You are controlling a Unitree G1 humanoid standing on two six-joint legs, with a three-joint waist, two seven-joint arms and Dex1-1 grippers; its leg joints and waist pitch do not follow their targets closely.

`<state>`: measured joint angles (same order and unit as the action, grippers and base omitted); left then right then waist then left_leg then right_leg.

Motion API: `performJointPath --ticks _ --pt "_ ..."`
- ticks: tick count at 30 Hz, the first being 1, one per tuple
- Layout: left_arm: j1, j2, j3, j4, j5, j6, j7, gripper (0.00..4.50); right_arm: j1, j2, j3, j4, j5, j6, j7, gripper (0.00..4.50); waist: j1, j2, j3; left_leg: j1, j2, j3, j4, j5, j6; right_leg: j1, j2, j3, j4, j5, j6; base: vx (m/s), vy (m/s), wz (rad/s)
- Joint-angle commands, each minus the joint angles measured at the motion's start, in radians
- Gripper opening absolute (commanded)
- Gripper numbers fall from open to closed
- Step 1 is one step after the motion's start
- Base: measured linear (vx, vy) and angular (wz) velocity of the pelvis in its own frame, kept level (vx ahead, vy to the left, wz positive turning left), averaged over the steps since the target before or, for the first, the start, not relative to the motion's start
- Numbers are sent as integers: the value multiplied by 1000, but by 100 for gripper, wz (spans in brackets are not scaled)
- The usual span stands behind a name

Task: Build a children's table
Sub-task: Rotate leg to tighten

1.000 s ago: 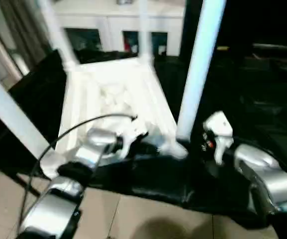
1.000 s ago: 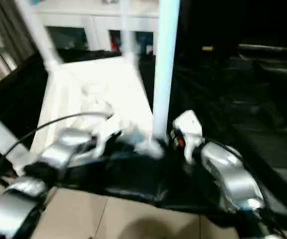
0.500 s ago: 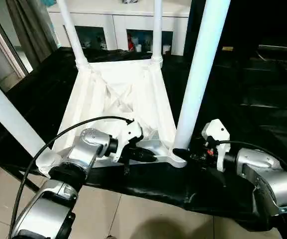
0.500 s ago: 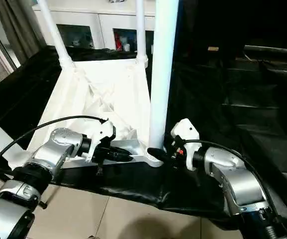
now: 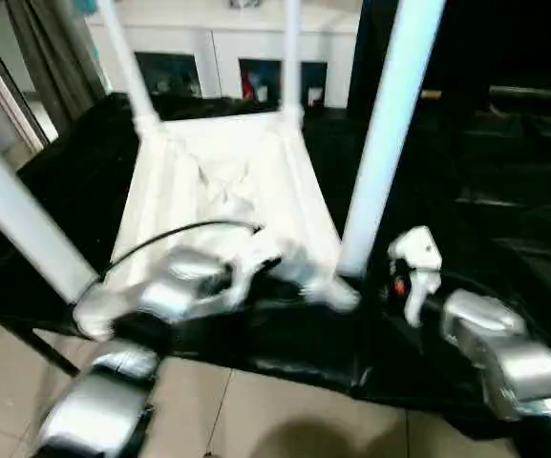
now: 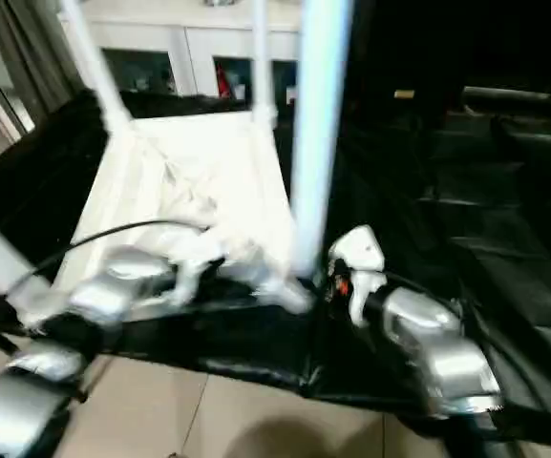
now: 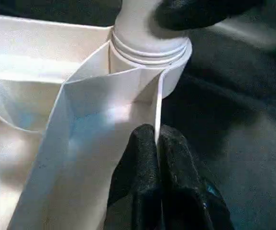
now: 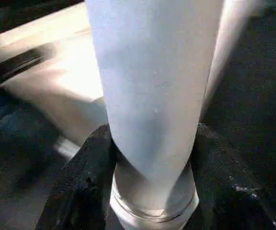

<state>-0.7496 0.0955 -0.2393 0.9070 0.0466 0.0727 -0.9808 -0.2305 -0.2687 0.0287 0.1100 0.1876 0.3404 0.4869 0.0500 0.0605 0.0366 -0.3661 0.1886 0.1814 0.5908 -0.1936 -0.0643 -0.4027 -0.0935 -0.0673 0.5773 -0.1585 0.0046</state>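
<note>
Fingers: left gripper [image 7: 158,158] pinched together on a thin rib of the upturned table [image 5: 222,176], near the corner socket [image 7: 149,52]. Right gripper [image 8: 152,143] fingers [image 8: 87,167] straddle the leg [image 5: 385,134] at that socket, touching both sides. Versus half a second ago: same grip points, head camera shifted slightly. Table lies on a black-draped surface [image 5: 466,219]; white cabinet [image 5: 222,38] at 12 o'clock, tiled floor [image 5: 256,420] at 6.
</note>
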Motion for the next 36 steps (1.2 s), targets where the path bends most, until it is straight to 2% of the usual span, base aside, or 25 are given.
performJointPath --ticks 1,2,3,4,5,6,8,10,11,12,14,16,18,20,25,28,30,31,33,34,36 --pt "-40 -58 40 44 -7 21 150 0 -5 58 -9 66 -26 15 -133 194 -2 -15 -51 11 24 -12 -76 -251 27 41 -49 29 -89 -445 -155 0 0 0" --pt "-46 -66 41 50 -6 23 166 0 -10 69 -14 70 -26 16 -150 194 -6 -22 -52 9 22 -12 -75 -257 30 44 -48 29 -91 -451 -145 0 0 0" --pt "-58 -85 44 63 -4 28 201 0 -20 94 -24 81 -27 18 -190 194 -6 -18 -53 6 22 -13 -76 -251 33 46 -48 29 -90 -442 -143 0 0 0" --pt "-73 -109 45 78 -1 30 238 0 -35 126 -34 94 -30 17 -239 194 -8 -14 -54 7 21 -12 -75 -244 36 42 -47 30 -92 -424 -145 0 0 0" --pt "-92 -140 43 99 4 22 284 0 -62 170 -37 114 -43 10 -306 194 -11 -14 -56 4 20 -14 -75 -234 34 45 -46 29 -89 -399 -150 0 0 0" --pt "-97 -147 43 105 6 20 294 0 -68 179 -38 118 -47 7 -321 194 -11 -8 -58 3 20 -16 -75 -225 33 47 -46 28 -85 -377 -153 0 0 0" --pt "-112 -165 33 127 19 -5 307 0 -94 221 -33 133 -64 3 -361 194 -16 -9 -61 -3 19 -15 -72 -194 45 51 -45 29 -78 -292 -174 0 0 0" --pt "-119 -172 30 146 22 -18 294 0 -108 237 -17 145 -82 -6 -363 194 -15 -7 -62 -2 20 -15 -70 -182 60 54 -45 29 -74 -254 -188 0 0 0" --pt "-120 -172 30 149 21 -18 292 0 -110 238 -15 147 -85 -7 -362 194 -16 -7 -63 -2 20 -14 -70 -180 66 54 -46 29 -73 -241 -196 0 0 0" --pt "-116 -160 19 151 31 -29 284 0 -107 235 -3 146 -89 -20 -347 194 -16 -1 -62 -2 20 -15 -70 -182 68 55 -46 28 -72 -239 -199 0 0 0" --pt "-110 -145 10 149 37 -44 263 0 -101 233 -1 135 -80 -30 -332 194 -17 -4 -61 -2 21 -14 -71 -194 73 57 -46 28 -74 -245 -201 0 0 0" --pt "-106 -134 9 151 36 -57 249 0 -97 235 -12 125 -70 -42 -327 264 -18 -4 -60 0 22 -13 -72 -208 75 55 -47 29 -76 -270 -201 0 0 0" --pt "-98 -119 8 150 36 -94 210 0 -95 234 -19 119 -67 -55 -322 266 -18 -3 -58 2 21 -13 -74 -223 74 53 -47 29 -81 -300 -195 0 0 0" --pt "-92 -109 10 150 36 -128 183 0 -94 230 -23 112 -75 -64 -321 292 -19 0 -57 0 22 -15 -76 -229 73 53 -48 29 -82 -314 -188 0 0 0" --pt "-75 -91 33 122 3 -202 129 0 -51 175 -25 -7 -75 -26 -283 335 -15 3 -58 1 24 -13 -74 -197 79 54 -48 31 -74 -264 -201 0 0 0" --pt "-64 -80 50 94 -19 -219 116 0 1 119 -15 -101 -53 21 -212 335 -5 4 -61 -4 26 -14 -70 -157 102 62 -49 32 -66 -217 -202 0 0 0" --pt "-47 -59 57 58 -36 -219 71 0 59 54 -4 -179 -41 57 -138 335 -3 5 -58 -3 26 -12 -69 -159 109 59 -49 33 -69 -232 -199 0 0 0" --pt "-39 -51 57 44 -41 -218 52 0 78 32 0 -199 -40 64 -115 335 0 -1 -58 -4 27 -12 -69 -158 113 62 -50 34 -69 -239 -196 0 0 0" --pt "-16 -30 56 -3 -53 -192 11 0 117 -13 2 -239 -33 72 -71 335 2 0 -57 -5 27 -11 -70 -171 112 58 -51 34 -72 -282 -190 0 0 0" --pt "-2 -17 58 -35 -64 -166 -12 28 136 -32 -6 -263 -20 78 -54 342 5 1 -57 -4 30 -12 -71 -174 111 59 -53 35 -72 -290 -188 0 0 0" --pt "39 20 55 -131 -89 -97 -75 57 174 -70 -29 -312 10 89 -18 345 6 0 -56 -4 32 -13 -73 -178 110 55 -53 35 -71 -304 -188 0 0 0"
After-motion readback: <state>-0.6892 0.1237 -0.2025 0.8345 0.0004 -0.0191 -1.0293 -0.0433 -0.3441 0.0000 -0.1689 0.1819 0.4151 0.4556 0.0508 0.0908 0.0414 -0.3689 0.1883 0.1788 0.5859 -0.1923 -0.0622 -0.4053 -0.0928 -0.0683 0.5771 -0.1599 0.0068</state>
